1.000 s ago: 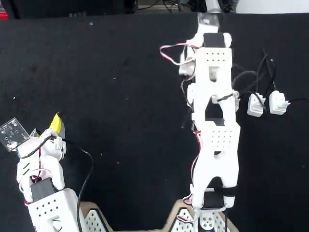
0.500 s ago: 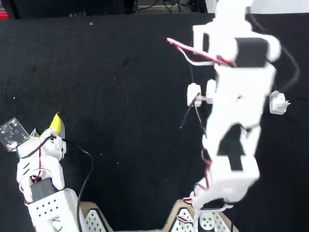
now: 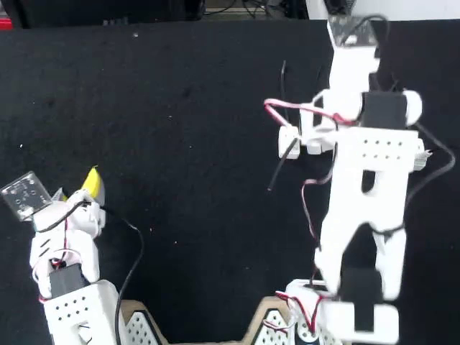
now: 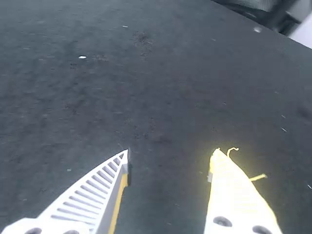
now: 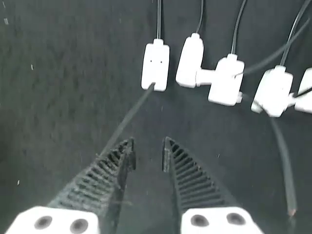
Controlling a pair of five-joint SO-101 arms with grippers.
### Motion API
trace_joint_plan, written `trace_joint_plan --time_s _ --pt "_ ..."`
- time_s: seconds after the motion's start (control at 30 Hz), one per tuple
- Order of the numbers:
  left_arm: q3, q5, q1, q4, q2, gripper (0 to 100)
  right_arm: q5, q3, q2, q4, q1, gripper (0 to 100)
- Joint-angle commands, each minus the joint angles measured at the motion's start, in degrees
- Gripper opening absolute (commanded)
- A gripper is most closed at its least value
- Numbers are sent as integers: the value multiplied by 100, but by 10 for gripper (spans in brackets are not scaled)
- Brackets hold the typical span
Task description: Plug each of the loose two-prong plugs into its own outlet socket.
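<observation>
Right gripper, slightly parted and holding nothing, hangs near a white socket. Left gripper is spread above the black surface.

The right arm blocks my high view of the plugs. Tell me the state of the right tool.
Observer: The right tool is slightly parted, with nothing held.
Operator: Report what lies straight ahead of it.
Observer: A white rectangular cabled block with two small holes, lying on the black table, with a small gap to the white pieces beside it.
Operator: Now give me the left tool.
Observer: The left tool is open, above the table.
</observation>
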Motion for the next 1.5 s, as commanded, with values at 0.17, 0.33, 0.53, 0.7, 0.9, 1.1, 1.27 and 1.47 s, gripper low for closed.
trace_joint_plan --time_s 0.17,0.33,0.53,0.7,0.9,1.1,1.27,1.47 --pt "-382 9 215 -44 -70 263 -1090 2132 -2202 -633 62 11" --pt "-576 -571 268 378 -70 102 -1125 3837 -3354 -1521 62 11" --pt "-4 -1855 426 387 -79 45 -1073 5745 -4418 -2505 -26 15" --pt "75 -2040 426 589 -79 43 -932 7020 -4954 -3059 -501 12" --pt "31 -2040 532 1767 -79 43 -923 8119 -5833 -3411 -536 11" --pt "-312 -2031 549 2813 -79 43 -914 9156 -6862 -3719 -571 15" --pt "-831 -2031 558 3956 -79 44 -914 10044 -7741 -3938 -571 15" --pt "-910 -2031 488 4044 -79 43 -914 10782 -8963 -3701 -563 15"
